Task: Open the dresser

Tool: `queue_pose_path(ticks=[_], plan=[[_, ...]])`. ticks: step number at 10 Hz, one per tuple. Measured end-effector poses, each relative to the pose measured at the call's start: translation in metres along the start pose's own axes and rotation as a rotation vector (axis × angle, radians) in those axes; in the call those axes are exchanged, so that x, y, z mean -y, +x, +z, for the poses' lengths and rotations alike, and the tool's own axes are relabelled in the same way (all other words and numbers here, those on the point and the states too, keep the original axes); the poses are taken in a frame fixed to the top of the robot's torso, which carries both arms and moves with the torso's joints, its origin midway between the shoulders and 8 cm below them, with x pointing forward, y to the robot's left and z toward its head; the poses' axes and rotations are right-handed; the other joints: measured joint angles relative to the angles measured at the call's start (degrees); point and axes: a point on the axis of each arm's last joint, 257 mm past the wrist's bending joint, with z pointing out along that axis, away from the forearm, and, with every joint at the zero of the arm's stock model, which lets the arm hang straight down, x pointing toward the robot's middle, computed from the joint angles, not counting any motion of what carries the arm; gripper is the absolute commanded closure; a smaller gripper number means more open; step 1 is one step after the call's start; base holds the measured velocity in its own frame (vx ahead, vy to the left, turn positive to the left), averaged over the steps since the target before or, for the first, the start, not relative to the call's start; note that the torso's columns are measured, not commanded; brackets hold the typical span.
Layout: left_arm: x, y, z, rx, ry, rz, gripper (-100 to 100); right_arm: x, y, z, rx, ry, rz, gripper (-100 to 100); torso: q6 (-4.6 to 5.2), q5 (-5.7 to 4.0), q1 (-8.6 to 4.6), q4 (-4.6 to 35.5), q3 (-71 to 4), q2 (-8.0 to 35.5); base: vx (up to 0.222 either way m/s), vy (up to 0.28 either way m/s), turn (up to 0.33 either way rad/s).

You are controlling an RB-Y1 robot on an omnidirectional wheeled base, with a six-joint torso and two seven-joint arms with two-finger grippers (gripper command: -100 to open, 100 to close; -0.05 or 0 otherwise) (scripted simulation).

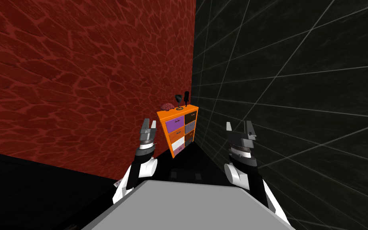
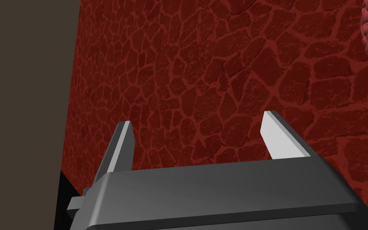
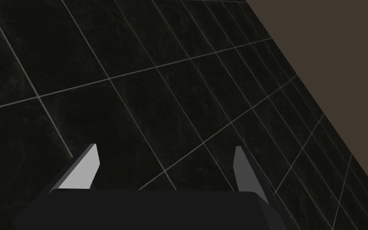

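Orange dresser (image 1: 178,129) sits in the corner, well ahead of the arms. Both left jaws and right jaws are spread, empty.

A home's room corner: orange dresser (image 1: 179,131) bearing ornaments (image 1: 178,99)

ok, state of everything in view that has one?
dresser: drawers all look shut, nothing touching it
left pincer: open, empty, raised short of the dresser
right pincer: open, empty, raised
pink lumpy ornament: resting on the dresser top
two dark ornaments: upright on the dresser top
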Motion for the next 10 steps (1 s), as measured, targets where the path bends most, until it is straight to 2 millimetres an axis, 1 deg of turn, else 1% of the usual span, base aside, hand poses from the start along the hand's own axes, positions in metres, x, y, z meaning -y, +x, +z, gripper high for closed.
queue_pose_path(ticks=[1, 2, 9, 10], plan=[[0.0000, 0.0000, 0.0000, 0.000, 0.000, 0.000, 0, 0.0000, 0.0000, 0.0000, 0.000, 0.000, 0.000, 0, 0.00, 0.00, 0.00, 2.3, -4.7, 2.3, 0.000, 0.000, 0.000], [0.0000, 0.0000, 0.0000, 0.000, 0.000, 0.000, 0, 0.0000, 0.0000, 0.0000, 0.000, 0.000, 0.000, 0, 0.00, 0.00, 0.00, 6.0, -12.0, 6.0, 0.000, 0.000, 0.000], [0.0002, 0.0000, 0.0001, 0.000, 0.000, 0.000, 0, -0.0002, 0.0000, 0.0001, 0.000, 0.000, 0.000, 0, 0.00, 0.00, 0.00, 35.4, -70.7, 35.4, 0.000, 0.000, 0.000], [0.0002, 0.0000, 0.0001, 0.000, 0.000, 0.000, -100, -0.0002, 0.0000, 0.0001, 0.000, 0.000, 0.000, 0, 0.00, 0.00, 0.00, 39.6, -79.2, 39.6, 0.039, -0.026, 0.030]])
